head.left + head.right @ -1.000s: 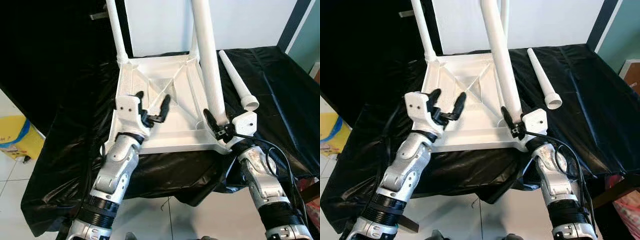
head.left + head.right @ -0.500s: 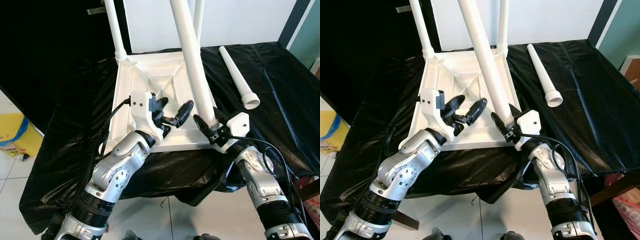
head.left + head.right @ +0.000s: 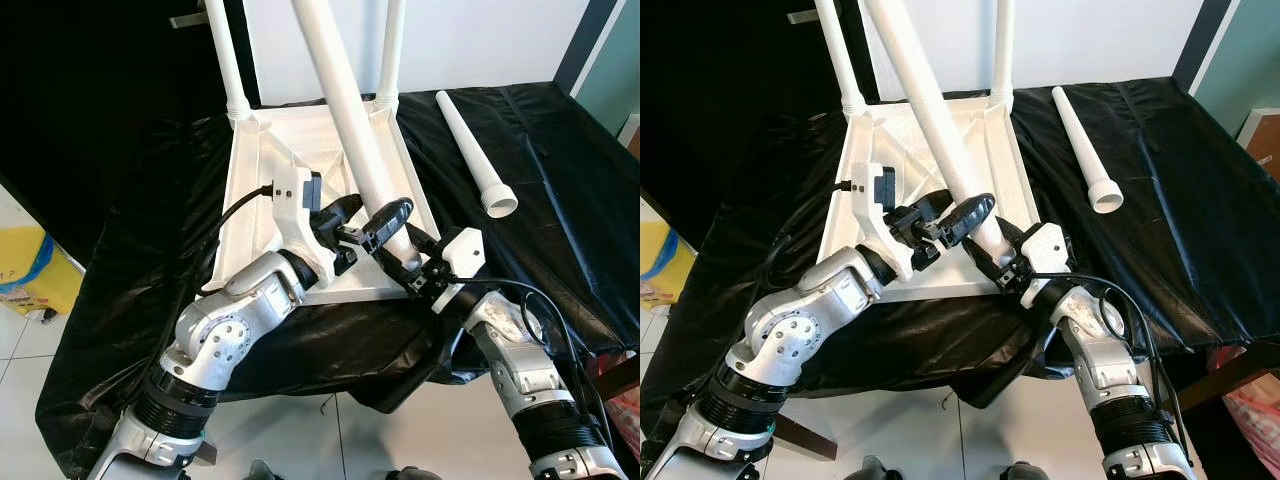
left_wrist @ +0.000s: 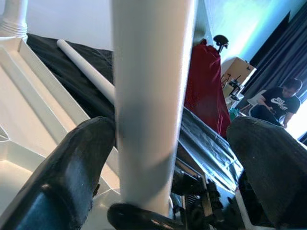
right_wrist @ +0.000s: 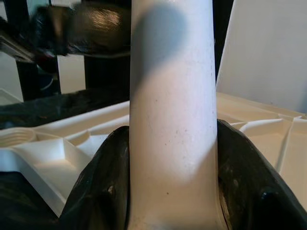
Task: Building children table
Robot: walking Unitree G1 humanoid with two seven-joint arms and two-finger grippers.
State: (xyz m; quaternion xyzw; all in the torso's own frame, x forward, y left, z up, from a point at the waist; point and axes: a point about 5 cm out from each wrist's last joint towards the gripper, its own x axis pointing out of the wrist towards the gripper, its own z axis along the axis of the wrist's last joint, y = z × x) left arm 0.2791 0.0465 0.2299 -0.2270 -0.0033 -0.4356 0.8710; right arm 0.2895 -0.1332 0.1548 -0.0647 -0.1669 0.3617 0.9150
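Looking from the head, we see the right end effector (image 3: 412, 266) clamped low on a tilted white leg (image 3: 350, 120) over the upturned tabletop (image 3: 250, 190). The left end effector (image 4: 163, 158), fingers spread, straddles it. Rigid, light, slick plastic, we judge; grip near the base.

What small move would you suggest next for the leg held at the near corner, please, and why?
Probably close the left hand on the leg. The right hand already clamps its base, the leg tilts away from upright, and the left fingers are open either side of it, so a second grip could straighten it.
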